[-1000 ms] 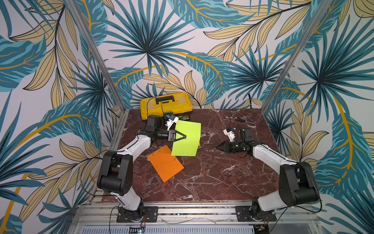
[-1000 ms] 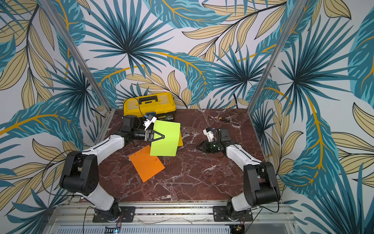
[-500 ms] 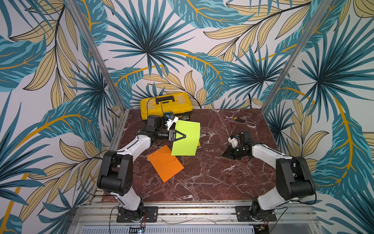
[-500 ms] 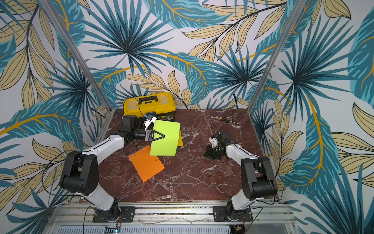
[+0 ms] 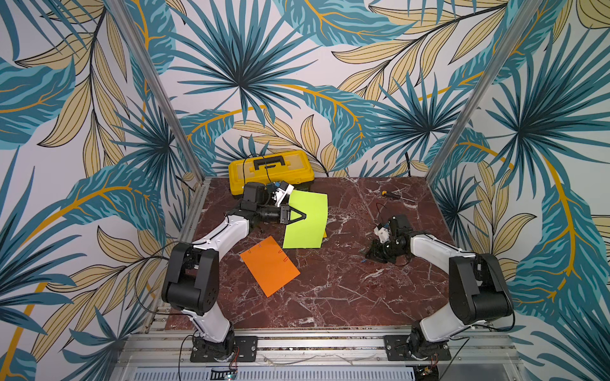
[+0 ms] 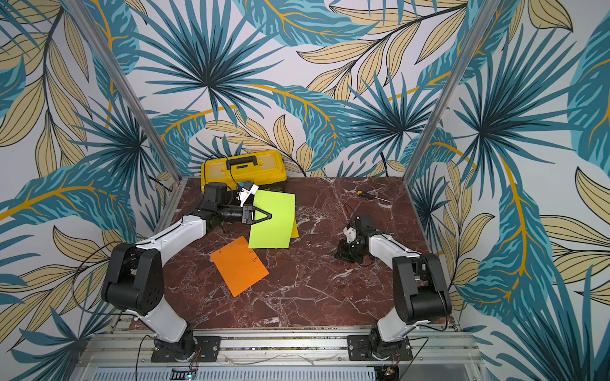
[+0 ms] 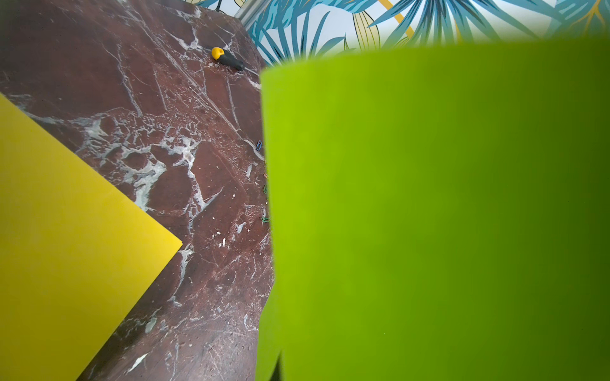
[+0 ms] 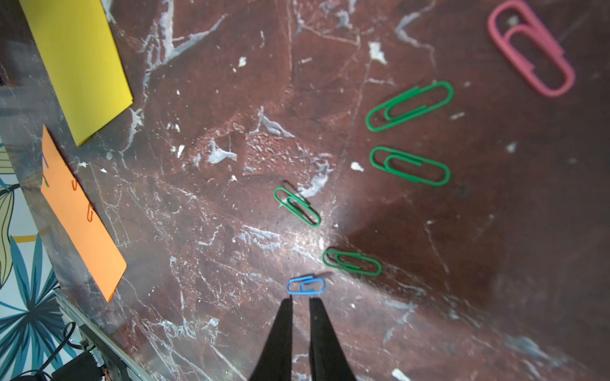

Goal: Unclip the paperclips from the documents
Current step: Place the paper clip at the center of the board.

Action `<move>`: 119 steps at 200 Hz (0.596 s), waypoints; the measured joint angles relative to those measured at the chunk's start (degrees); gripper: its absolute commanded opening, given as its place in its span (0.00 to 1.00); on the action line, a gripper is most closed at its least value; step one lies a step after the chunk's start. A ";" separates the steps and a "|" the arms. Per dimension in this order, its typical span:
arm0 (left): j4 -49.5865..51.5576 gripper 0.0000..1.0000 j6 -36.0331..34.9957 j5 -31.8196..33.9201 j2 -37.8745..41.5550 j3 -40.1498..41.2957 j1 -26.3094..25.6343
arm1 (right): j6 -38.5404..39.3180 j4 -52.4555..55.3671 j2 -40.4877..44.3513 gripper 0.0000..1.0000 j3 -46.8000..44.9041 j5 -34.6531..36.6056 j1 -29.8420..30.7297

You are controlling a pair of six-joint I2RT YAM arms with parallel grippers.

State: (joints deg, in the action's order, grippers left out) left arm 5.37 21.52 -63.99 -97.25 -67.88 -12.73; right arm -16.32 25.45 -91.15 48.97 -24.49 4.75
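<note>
Both top views look steeply down from high above the 6 o'clock edge of the marble table, facing the back wall, toolbox at 11 o'clock; the pair overlap almost entirely. The left wrist camera sits hard against the lime green sheet, which blurs across half its frame, and looks over the table toward the screwdriver at 1 o'clock. The right wrist camera points down at close range past the right gripper onto loose paperclips; it shares the yellow sheet with the left wrist view, the orange sheet with both top views.
</note>
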 measured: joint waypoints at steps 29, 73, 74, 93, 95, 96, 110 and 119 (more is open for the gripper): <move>0.02 0.00 0.83 1.11 -1.88 -1.57 -0.22 | 0.09 0.31 0.02 0.27 0.07 0.28 0.00; -0.04 0.00 2.03 2.54 -5.75 -5.11 -0.26 | 0.11 0.74 1.16 0.34 0.90 0.20 0.00; -0.02 0.00 2.10 2.58 -5.97 -5.25 -0.26 | 0.07 0.81 1.22 0.34 1.01 0.17 0.00; -0.02 0.00 2.54 3.50 -8.68 -6.99 -0.26 | 0.11 1.31 2.10 0.37 2.58 -0.22 -0.02; -0.02 0.00 2.56 3.61 -9.03 -7.19 -0.26 | 0.09 1.40 2.21 0.37 2.73 -0.24 0.00; -0.02 0.00 2.60 3.65 -9.27 -7.32 -0.26 | 0.11 1.42 2.23 0.38 2.80 -0.26 -0.02; -0.02 0.00 2.62 4.46 -11.45 -8.57 -0.26 | 0.11 1.60 3.04 0.39 3.74 -0.81 0.00; 0.00 0.00 2.64 4.98 -12.83 -9.33 -0.26 | 0.11 1.77 3.45 0.40 4.28 -1.11 0.00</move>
State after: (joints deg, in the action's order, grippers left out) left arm 5.37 24.16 -59.00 -110.08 -77.21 -12.99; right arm -16.21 27.22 -87.70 53.25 -25.61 4.75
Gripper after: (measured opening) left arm 0.047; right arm 0.390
